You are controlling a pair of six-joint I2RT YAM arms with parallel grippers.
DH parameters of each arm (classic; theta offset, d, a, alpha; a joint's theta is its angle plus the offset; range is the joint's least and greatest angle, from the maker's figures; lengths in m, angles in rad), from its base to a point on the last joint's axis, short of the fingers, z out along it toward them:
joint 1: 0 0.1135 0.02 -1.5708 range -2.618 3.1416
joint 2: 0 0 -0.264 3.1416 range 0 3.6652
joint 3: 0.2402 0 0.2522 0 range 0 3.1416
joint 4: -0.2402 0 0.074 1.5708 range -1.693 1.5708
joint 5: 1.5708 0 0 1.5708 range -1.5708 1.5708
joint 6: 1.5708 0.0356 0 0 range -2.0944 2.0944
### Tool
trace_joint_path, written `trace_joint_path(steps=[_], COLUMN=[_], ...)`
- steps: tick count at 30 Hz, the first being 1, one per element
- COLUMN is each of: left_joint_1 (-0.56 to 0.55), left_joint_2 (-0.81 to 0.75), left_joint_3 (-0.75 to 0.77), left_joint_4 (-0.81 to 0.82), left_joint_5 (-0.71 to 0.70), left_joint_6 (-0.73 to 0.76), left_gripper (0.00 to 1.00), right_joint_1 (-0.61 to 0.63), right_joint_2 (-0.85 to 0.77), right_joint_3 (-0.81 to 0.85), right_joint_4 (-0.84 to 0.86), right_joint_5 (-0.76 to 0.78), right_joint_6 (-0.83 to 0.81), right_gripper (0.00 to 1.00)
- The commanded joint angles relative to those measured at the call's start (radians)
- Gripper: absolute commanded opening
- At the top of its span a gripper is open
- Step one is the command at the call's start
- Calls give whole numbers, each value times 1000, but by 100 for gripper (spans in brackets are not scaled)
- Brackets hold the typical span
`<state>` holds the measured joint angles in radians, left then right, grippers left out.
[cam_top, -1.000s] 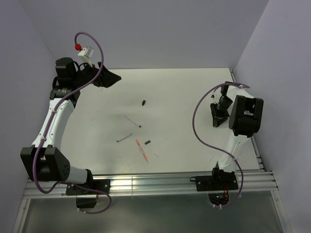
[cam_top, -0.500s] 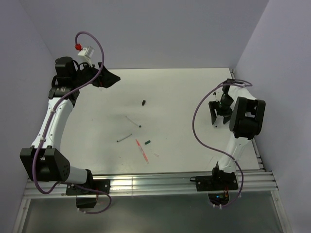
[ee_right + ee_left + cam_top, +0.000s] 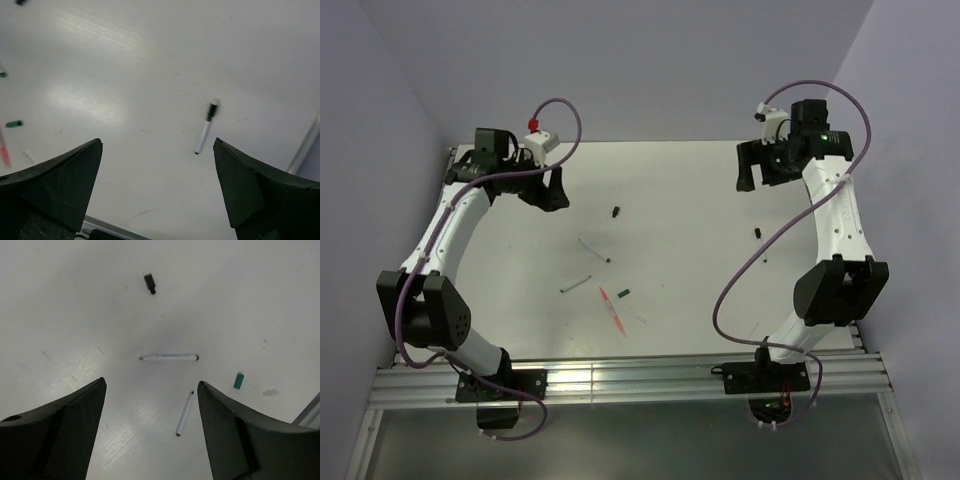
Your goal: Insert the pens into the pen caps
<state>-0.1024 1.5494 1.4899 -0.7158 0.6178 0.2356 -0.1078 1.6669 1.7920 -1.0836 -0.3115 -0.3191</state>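
The matte white tabletop (image 3: 700,200) sits between plain lavender walls (image 3: 650,60). Since a second ago my right arm has risen from low over the table, leaving a thin white pen with a black cap (image 3: 205,131) alone at the right. The right gripper (image 3: 157,145) and left gripper (image 3: 150,385) both hang spread wide, empty. A whitish-grey pen with green ends (image 3: 168,357), a second whitish-grey pen (image 3: 184,413), a red-pink pen (image 3: 612,312), a loose black cap (image 3: 149,283), a green cap (image 3: 239,380) and a clear cap (image 3: 270,391) lie scattered mid-table.

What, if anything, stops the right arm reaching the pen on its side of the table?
Probably nothing, so likely yes. The right gripper hangs open above the table, and the pen lies alone on bare surface just ahead of it, with nothing beside it.
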Motion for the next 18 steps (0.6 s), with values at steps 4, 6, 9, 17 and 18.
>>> trace_joint_path(steps=[4, 6, 9, 17, 18], left_joint_1=[-124, -173, -186, -226, -256], left_joint_2=[73, 162, 280, 218, 203], left_joint_3=[26, 70, 179, 15, -15], left_joint_4=[123, 133, 23, -254, -255], left_joint_5=[-262, -288, -230, -290, -309], left_joint_6=[-93, -145, -142, 182, 182], left_gripper=[78, 76, 70, 50, 51], right_joint_1=[80, 88, 106, 223, 223], right_joint_2=[-32, -47, -77, -113, -110], right_joint_3=[-86, -129, -199, -327, -330], right_joint_4=[33, 44, 53, 123, 126], right_joint_5=[-144, -182, -167, -84, -83], right_joint_6=[97, 97, 66, 90, 98], right_gripper=[100, 100, 100, 100, 100])
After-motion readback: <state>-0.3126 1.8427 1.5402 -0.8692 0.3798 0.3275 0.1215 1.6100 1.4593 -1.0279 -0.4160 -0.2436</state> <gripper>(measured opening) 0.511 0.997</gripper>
